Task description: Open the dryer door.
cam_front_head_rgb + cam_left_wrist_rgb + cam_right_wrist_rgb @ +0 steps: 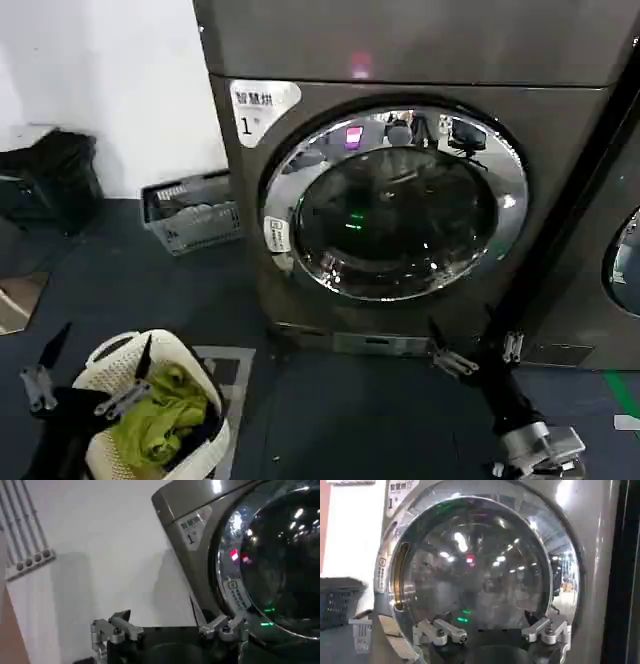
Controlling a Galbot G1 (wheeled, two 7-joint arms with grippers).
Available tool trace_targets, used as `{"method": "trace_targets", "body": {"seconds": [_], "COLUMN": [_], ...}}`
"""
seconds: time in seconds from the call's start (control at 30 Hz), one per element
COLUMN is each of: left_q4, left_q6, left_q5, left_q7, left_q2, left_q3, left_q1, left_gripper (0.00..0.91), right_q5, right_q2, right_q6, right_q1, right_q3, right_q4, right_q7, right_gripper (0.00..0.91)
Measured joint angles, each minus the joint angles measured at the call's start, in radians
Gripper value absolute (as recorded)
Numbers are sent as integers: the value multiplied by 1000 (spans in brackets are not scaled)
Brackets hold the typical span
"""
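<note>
The dryer door (395, 205) sits shut in the front of the grey machine (300, 120), its wide chrome rim framing dark glass that throws back room lights and a small green glow. A white sticker with a "1" (258, 105) is stuck on the panel above the rim on the robot's left.

The right claw (477, 355) hangs low in front of the machine's base, below the door's right edge and not touching it, fingers (442, 631) spread wide apart with nothing between them. The left claw (85, 385) is well off to the left, also splayed open and empty, hovering over a white laundry basket (110, 352) with green clothes (165, 415) that stands on the dark floor.

A grey crate (190, 210) rests against the white wall left of the machine, and a black bag (50, 180) lies farther left. A neighbouring machine's round door (625, 262) peeks in on the right.
</note>
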Motion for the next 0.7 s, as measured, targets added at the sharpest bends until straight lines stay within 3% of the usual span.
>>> {"method": "trace_targets", "body": {"seconds": [0.13, 0.23, 0.5, 0.7], "left_q4": [4, -11, -33, -37], "left_q6": [10, 43, 95, 98], "left_q5": [-1, 0, 6, 24], "left_q7": [-4, -8, 18, 5], "left_q2": [-4, -5, 19, 19], "left_q3": [14, 21, 2, 8], "left_q1": [0, 3, -5, -8], "left_gripper": [907, 907, 907, 907], "right_q5": [134, 180, 146, 165], "right_q2": [-79, -156, -323, -372], "right_q6": [-65, -107, -179, -150], "right_q1": [69, 147, 343, 451], "right_q3": [14, 2, -119, -260], "right_q4": [-21, -50, -134, -209], "right_q7": [-36, -38, -121, -187], "right_gripper": [907, 907, 907, 907]}}
